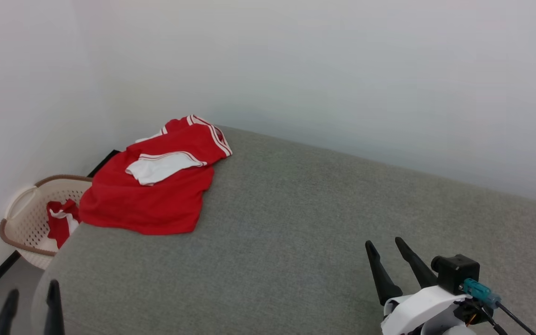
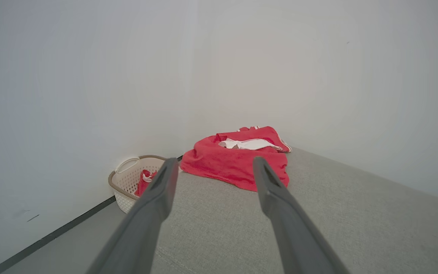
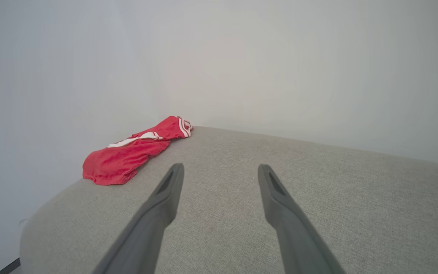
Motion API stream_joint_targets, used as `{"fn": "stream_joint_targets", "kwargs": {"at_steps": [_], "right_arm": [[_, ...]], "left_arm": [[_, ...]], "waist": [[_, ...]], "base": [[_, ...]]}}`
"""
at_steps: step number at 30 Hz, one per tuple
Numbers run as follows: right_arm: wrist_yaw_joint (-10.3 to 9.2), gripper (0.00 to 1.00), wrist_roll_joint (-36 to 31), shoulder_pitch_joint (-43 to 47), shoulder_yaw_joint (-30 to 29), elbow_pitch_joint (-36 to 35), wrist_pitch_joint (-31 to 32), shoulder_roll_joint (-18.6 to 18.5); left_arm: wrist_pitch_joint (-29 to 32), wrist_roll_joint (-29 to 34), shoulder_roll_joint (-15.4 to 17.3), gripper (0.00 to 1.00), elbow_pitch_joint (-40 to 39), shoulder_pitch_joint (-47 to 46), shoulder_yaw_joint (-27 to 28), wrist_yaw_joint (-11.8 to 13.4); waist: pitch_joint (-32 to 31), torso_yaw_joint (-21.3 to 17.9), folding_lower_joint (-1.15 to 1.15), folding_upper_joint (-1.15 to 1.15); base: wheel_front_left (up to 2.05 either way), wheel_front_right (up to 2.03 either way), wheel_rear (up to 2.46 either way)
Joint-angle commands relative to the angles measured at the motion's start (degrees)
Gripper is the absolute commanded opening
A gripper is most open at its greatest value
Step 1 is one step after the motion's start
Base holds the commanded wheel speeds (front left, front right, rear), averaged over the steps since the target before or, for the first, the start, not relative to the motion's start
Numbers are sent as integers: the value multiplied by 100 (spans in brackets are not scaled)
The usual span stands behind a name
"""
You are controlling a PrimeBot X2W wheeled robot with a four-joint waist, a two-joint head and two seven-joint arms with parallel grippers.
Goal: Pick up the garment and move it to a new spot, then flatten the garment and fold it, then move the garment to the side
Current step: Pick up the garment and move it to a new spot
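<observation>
Grey fabric bed (image 1: pixel 319 223); we see the red garment (image 1: pixel 156 195) crumpled at its 10 o'clock corner, pale basket (image 1: pixel 21 218) with red cloth on the floor at 9. Left gripper (image 1: pixel 33 287) at 7, right gripper (image 1: pixel 384 242) at 5, both fingers spread, empty.

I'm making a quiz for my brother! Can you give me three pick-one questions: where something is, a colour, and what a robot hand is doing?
1. Where is the red shirt? A. on the floor B. far left of the grey cushion C. on the wall
2. The cloth in the basket is mostly: A. green B. red C. yellow
3. The right gripper is: A. squeezing the shirt B. holding a sock C. open and empty
Answers: B, it lies on the cushion; B, red shows inside the basket; C, its jaws stand apart, nothing between.
</observation>
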Motion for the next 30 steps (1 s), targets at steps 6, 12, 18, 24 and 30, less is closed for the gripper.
{"fn": "stream_joint_targets", "kwargs": {"at_steps": [6,12,18,24,30], "right_arm": [[-6,100,-226,-129,-134,-212,122,9],[-7,100,-498,-346,-374,-694,362,-35],[-7,100,-696,-520,-592,-1225,576,-93],[-7,100,-886,-686,-690,-1688,788,-125],[-7,100,-991,-835,-705,-2090,979,-177]], "left_arm": [[361,-311,280,100,34,-554,30,-127],[868,-743,702,100,223,-1613,-17,-268],[1546,-1311,1194,100,873,-2962,-134,-369],[2159,-1817,1646,100,1902,-4244,-344,-430],[2667,-2056,1940,100,3074,-5227,-734,-444]], "waist": [[496,-382,0,0],[1270,-698,0,0],[2013,-865,0,0],[2728,-1039,0,0],[3299,-1217,0,0]], "base": [[0,0,0],[0,0,0],[0,0,0],[0,0,0],[0,0,0]]}}
